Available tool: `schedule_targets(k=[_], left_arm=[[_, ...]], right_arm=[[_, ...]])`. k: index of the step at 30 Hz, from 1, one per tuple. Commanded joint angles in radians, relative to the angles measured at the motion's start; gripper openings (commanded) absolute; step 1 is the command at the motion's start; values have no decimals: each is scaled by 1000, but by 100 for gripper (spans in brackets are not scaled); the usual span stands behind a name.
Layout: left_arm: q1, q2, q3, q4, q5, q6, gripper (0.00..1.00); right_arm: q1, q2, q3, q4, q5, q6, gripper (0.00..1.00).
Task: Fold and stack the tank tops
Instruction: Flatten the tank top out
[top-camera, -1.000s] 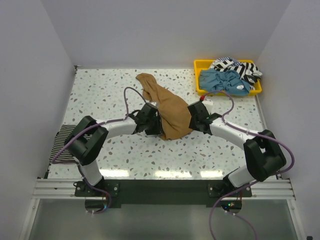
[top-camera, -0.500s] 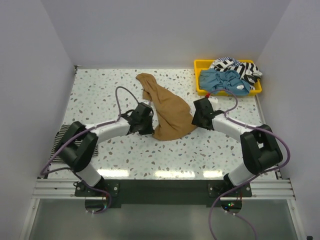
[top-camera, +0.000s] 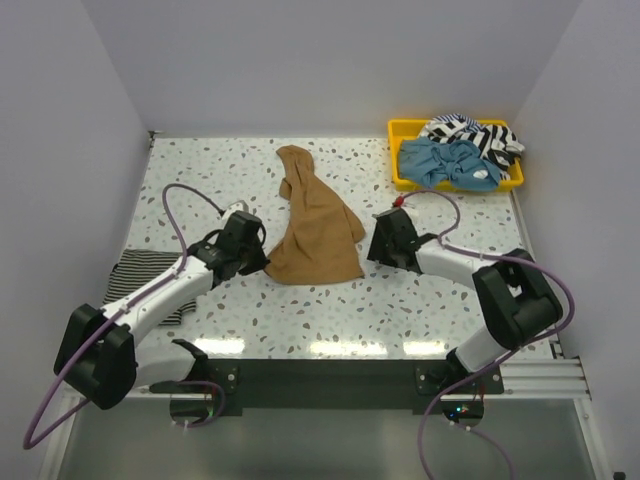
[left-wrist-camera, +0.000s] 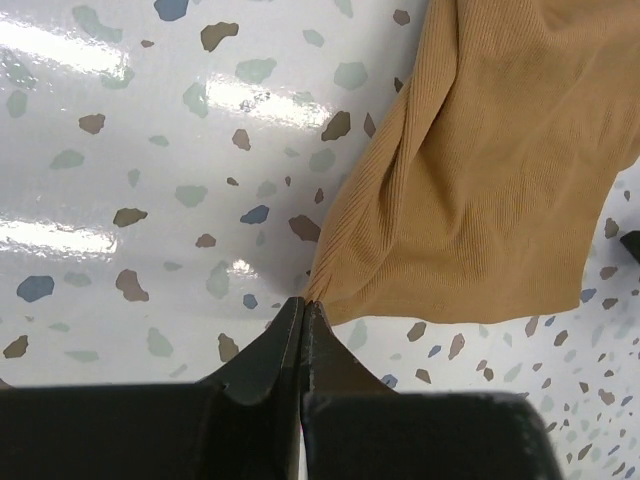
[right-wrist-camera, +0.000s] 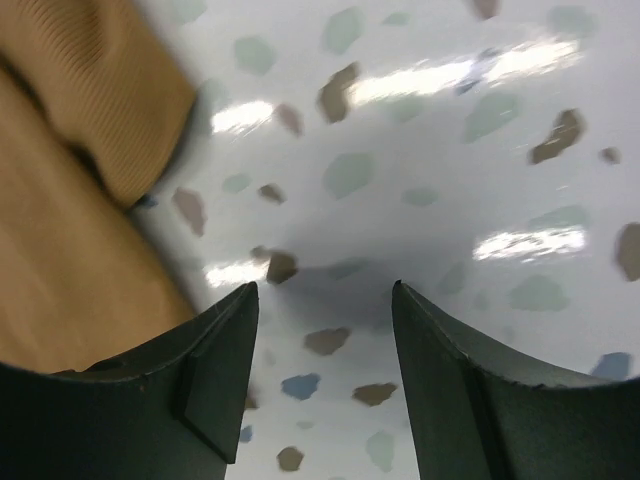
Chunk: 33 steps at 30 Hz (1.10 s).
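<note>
The tan tank top (top-camera: 315, 235) lies rumpled in the middle of the bench (top-camera: 300, 315), its narrow end pointing away. The left tool (left-wrist-camera: 303, 308) is pinched tight on the top's near left corner. The right tool (right-wrist-camera: 325, 300) gapes wide, holding nothing, just beside the top's right edge. A thin-striped top (top-camera: 140, 280) lies at the bench's left edge.

No legible text, label, brand or number in any of the three views.

The tan top (top-camera: 318, 235), yellow tray (top-camera: 405, 125) and speckled table (top-camera: 200, 180) have plain surfaces with nothing printed that reads.

The dark base plate (top-camera: 320, 385) under the arms shows no readable marking in the overhead view.
</note>
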Motion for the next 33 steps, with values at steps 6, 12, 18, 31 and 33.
schedule_targets(k=[6,12,18,31,33], left_arm=[[-1,-36,76,-38,-30,2,0],[-1,-56,145,-44,10,42,0],[-1,-50,352,-113,5,134,0],[-1,140,934,-175,30,208,0],[0,133,926,-185,-23,210,0]], right_arm=[[227,-35,-43,28,-9,94,61],[240,20,-20,25,-3,111,17],[226,-79,113,-135,69,56,0],[53,-264,617,-506,198,-193,0],[53,-233,632,-535,167,-191,2]])
